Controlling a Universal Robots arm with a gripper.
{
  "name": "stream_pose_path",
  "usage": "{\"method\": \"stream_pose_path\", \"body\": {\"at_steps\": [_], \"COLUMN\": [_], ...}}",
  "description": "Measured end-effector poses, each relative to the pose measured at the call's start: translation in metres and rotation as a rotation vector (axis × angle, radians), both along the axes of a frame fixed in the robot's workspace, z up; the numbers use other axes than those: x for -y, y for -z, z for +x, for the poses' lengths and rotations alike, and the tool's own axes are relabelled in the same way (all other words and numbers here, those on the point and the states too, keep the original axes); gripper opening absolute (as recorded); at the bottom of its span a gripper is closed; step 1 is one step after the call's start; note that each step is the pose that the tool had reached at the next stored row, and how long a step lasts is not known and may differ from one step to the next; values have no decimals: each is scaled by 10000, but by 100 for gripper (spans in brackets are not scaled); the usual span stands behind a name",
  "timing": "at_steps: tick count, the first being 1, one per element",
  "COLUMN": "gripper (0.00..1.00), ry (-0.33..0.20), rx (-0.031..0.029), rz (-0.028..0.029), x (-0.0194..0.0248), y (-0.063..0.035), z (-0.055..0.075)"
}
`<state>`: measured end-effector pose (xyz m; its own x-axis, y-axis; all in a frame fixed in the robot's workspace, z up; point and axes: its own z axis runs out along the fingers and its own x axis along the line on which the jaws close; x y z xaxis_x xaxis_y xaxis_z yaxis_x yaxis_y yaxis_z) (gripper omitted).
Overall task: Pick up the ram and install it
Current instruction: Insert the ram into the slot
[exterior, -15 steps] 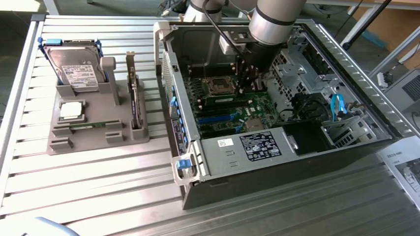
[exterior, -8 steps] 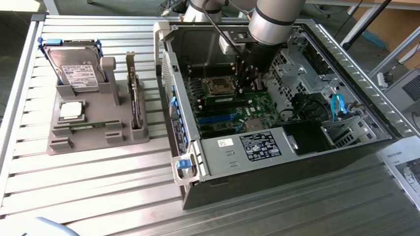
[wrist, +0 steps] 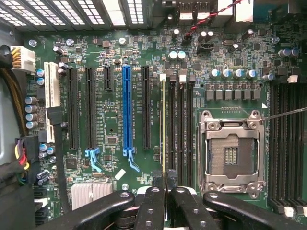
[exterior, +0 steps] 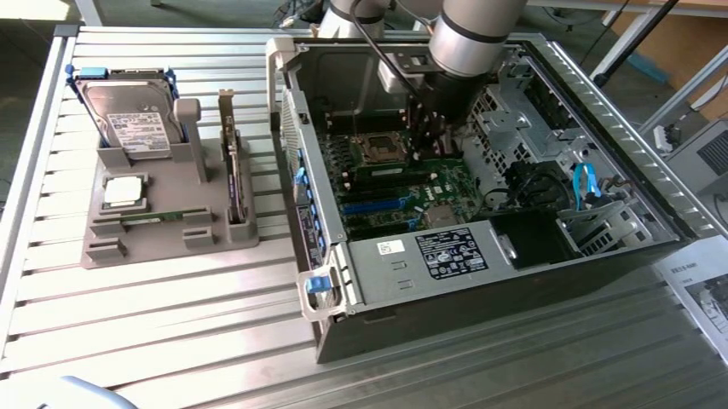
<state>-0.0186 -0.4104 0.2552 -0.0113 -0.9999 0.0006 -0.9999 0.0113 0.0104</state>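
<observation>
Because the ram [wrist: 163, 129] is a thin, light stick, it should weigh almost nothing in the grip. I judge it stiff along its length but easily hurt: it has chips on the faces and fine contacts along one edge, and it may crack if pushed askew. The sound place to hold it looks like the edge opposite the contacts, pinched across the two flat faces near mid-length, with the contact edge left free.

That is about how it stands. In the wrist view the ram shows edge-on as a narrow yellow-green line running straight out from between the fingers [wrist: 154, 206]. It lies along the first of the memory slots [wrist: 180, 124], between the blue slot [wrist: 126, 110] and the CPU socket [wrist: 231, 153]. The gripper [wrist: 166, 184] is nearly closed, its fingers clamped on the ram's faces with only the stick's thickness between them.

Whether the ram is pressed home or merely resting in the mouth of its slot, I cannot tell. The white latch [wrist: 163, 76] at the slot's far end gives no clear answer.

In the exterior view the arm [exterior: 472, 34] reaches down into the open case [exterior: 489, 341], over the mainboard [exterior: 427, 192] close to the socket. It is well apart from the grey tray [exterior: 148, 247] on the table [exterior: 170, 341].
</observation>
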Motion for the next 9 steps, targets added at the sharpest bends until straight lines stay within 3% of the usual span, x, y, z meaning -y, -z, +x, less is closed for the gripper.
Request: {"method": "stream_pose_path", "body": {"at_steps": [9], "gripper": [12], "ry": [-1], "rx": [0], "rz": [15], "x": [-39], "y": [17], "z": [0]}}
